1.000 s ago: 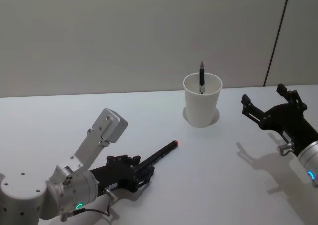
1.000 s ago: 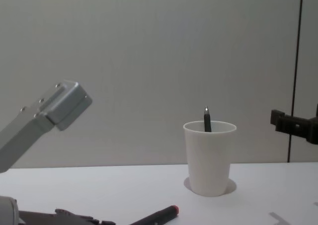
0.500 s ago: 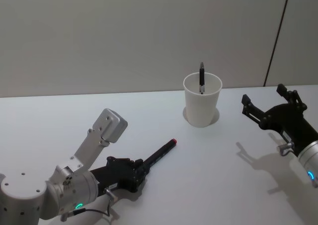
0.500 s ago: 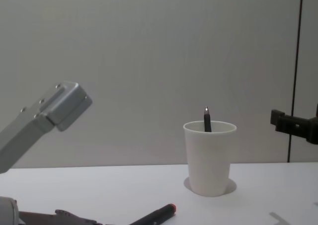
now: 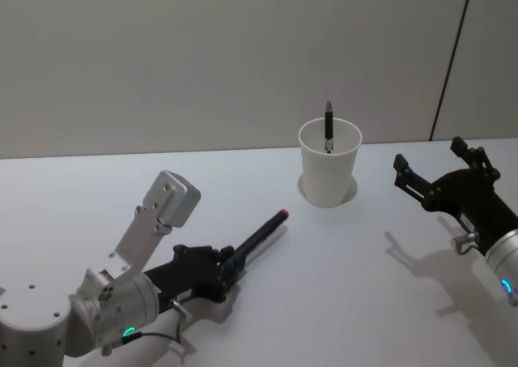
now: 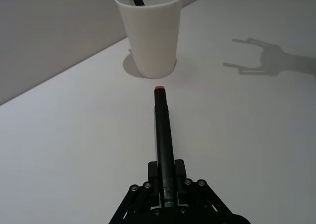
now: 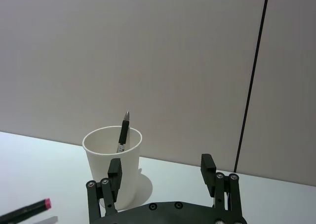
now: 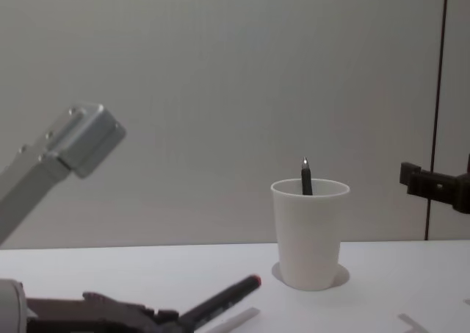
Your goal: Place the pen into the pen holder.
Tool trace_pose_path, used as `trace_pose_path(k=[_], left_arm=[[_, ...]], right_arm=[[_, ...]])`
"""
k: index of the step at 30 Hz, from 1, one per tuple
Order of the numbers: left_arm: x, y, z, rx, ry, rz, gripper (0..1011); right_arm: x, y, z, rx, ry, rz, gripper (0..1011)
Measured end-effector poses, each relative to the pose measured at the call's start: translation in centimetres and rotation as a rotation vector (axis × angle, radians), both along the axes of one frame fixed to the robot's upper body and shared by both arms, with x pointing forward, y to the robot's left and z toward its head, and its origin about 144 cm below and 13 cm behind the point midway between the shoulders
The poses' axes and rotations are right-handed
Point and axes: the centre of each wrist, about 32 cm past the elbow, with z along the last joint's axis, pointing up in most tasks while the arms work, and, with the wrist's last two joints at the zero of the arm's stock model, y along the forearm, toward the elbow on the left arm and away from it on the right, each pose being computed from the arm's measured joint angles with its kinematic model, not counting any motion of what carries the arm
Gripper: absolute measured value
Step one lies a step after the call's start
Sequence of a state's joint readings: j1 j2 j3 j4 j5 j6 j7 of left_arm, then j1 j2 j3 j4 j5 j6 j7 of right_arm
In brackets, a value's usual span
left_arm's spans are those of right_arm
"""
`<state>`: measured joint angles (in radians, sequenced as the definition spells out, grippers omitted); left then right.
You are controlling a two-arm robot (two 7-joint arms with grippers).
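On a white table point(image 5: 364, 302) the left gripper point(image 5: 231, 263) is clamped on the pen point(image 5: 261, 235), red end angled toward the pen holder point(image 5: 329, 177), which stands apart with another pen point(image 5: 329, 128) inside; the right gripper point(image 5: 429, 154) hovers nearby, jaws apart

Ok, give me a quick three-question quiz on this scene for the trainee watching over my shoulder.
1. Fill in: the fingers of the right end effector, hovering to the right of the white paper cup, stand ____.
2. Choose: what grips the red-tipped black pen? A) the left end effector; B) the right end effector; C) neither.
3. True or false: the white paper cup is empty.

Key
1. open
2. A
3. false: a dark pen stands in it, its tip above the rim.
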<state>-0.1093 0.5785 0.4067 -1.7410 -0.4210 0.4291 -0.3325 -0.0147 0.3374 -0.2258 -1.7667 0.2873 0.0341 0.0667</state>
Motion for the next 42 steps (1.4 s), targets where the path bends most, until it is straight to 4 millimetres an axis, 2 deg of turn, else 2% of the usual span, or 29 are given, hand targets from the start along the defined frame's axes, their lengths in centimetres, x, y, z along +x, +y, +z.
trace_pose_path(k=[17,42], left_arm=[[0.5,-0.2,2.0,-0.089,-0.193,0.020,187],[3.1,-2.8,3.8,-0.169,-0.296,-0.122,187]], right_arm=[[0.0,0.0,0.0,0.000,0.000,0.000,1001],[0.0,0.0,0.0,0.000,0.000,0.000,1002]])
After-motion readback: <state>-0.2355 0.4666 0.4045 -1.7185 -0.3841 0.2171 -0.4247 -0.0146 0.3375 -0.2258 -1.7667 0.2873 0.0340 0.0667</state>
